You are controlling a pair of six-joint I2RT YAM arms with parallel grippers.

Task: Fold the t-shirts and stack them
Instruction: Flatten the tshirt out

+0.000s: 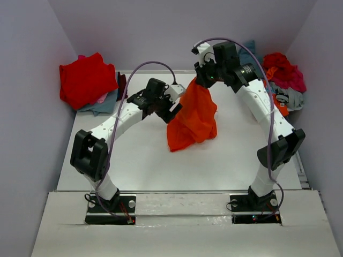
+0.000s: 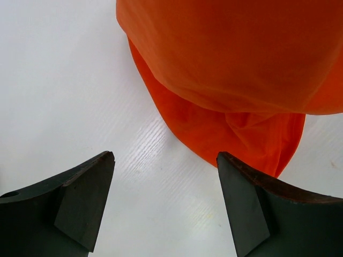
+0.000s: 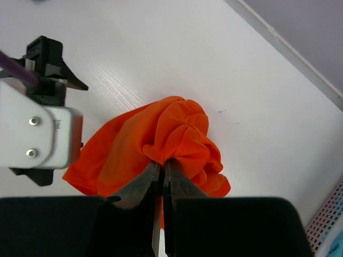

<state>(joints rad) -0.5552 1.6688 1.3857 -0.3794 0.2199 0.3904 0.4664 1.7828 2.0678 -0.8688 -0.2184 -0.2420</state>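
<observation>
Past the near edge of the white table (image 1: 155, 171), the left gripper (image 1: 172, 111) hovers with jaws spread wide, holding nothing, just beside the orange t-shirt (image 1: 194, 119); the shirt hangs bunched over the table's middle; the right gripper (image 1: 200, 80) above has its jaws clamped on the shirt's top; farther back, a red t-shirt (image 1: 86, 80) tops the left pile; more shirts (image 1: 284, 77) lie heaped far right

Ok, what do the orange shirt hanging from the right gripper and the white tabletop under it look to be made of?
Bright orange cloth t-shirt: soft matte knit, probably cotton jersey; it bunches and drapes in loose folds where the right gripper pinches it. White flat tabletop: hard, smooth board with a faint sheen and fine grain-like lines, perhaps laminate or painted wood; unclear which.
</observation>
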